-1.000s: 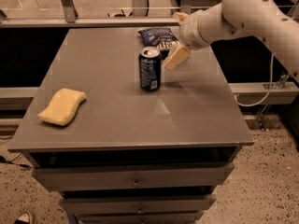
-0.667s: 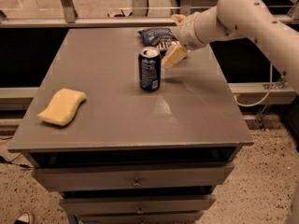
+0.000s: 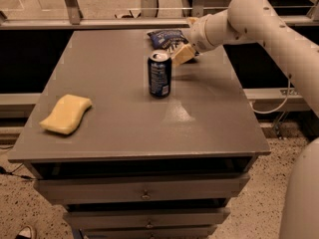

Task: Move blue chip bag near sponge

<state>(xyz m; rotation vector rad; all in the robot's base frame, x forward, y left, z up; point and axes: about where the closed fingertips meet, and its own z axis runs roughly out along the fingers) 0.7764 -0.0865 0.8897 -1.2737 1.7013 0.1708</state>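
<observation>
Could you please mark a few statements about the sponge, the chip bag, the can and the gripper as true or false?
1. The sponge lies near the front left corner of the table. True.
2. The blue chip bag touches the sponge. False: it lies at the table's far edge, well apart from the sponge.
3. The soda can stands upright. True.
4. The gripper is above the sponge. False: it is at the far side, close to the blue chip bag, behind and right of the soda can.
</observation>
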